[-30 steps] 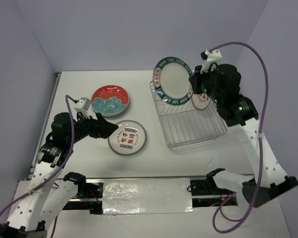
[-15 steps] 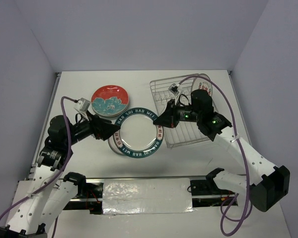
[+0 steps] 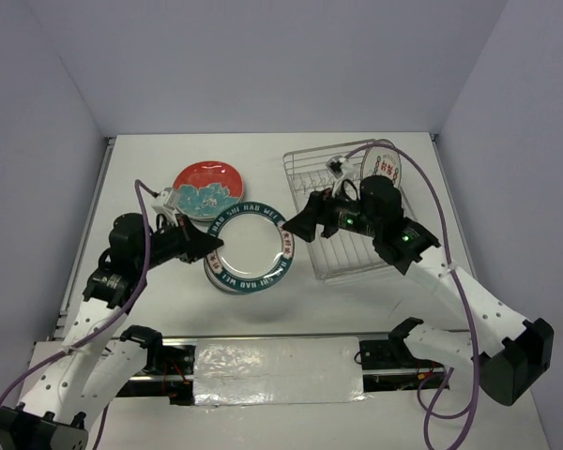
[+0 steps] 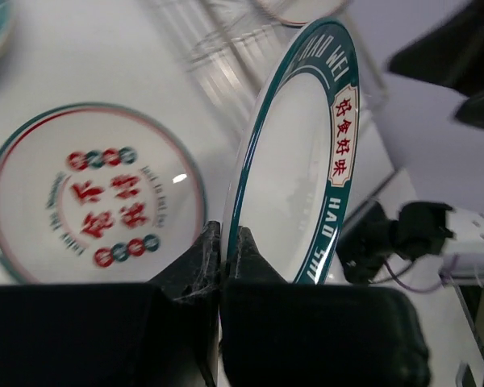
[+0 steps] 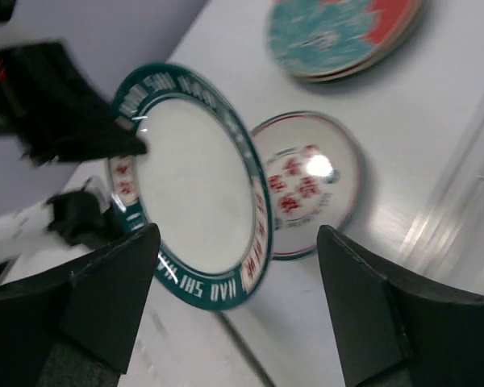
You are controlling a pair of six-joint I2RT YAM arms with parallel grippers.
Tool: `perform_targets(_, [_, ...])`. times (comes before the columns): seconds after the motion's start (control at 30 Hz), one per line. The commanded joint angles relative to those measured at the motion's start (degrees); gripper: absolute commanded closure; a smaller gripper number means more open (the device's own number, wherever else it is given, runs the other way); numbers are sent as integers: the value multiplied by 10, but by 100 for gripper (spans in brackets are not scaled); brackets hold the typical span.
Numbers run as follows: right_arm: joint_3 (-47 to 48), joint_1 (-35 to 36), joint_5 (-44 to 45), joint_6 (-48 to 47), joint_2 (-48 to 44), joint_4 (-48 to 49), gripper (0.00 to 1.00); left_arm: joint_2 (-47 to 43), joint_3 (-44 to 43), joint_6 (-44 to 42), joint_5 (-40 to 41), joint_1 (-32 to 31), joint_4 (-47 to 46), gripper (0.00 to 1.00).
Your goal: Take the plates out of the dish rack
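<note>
White laminate covers the desk [image 3: 150,159], on which everything is laid out; at its right side the silver wire dish rack [image 3: 357,267] is set, slightly askew, with a row of upright prongs along its far end. A large teal-rimmed plate [image 3: 249,246] is held out of the rack, over the middle of the desk between the two arms; it is held fairly flat, and from the left wrist its face is seen at a slant, and red and white lettering is carried on its band. To the far left of it a stack of red plates [image 3: 206,187] with a teal and white flower pattern is lying flat on the desk. Under the large plate a small white plate [image 4: 93,193] with red and green motifs is lying flat, mostly covered in the top view; whether the two touch cannot be told. One standing plate [image 3: 387,169] with red marks is kept upright at the rack's far right corner. The left tool [image 4: 223,242] is pinched narrow on the near rim of the large plate; the right tool [image 3: 300,220] is spread wide just beside that plate's right edge, with nothing gripped.
</note>
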State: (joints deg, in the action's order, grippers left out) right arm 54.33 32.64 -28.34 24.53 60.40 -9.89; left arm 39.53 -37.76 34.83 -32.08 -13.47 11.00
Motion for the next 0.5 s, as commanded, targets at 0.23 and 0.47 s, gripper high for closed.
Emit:
perform_targets(0.23, [-19, -34, 349, -18, -143, -144, 7, 90, 16, 49, 227, 1, 66, 100])
perform_targets(0.47, [-29, -36, 357, -40, -159, -176, 7, 145, 39, 70, 231, 1, 20, 63])
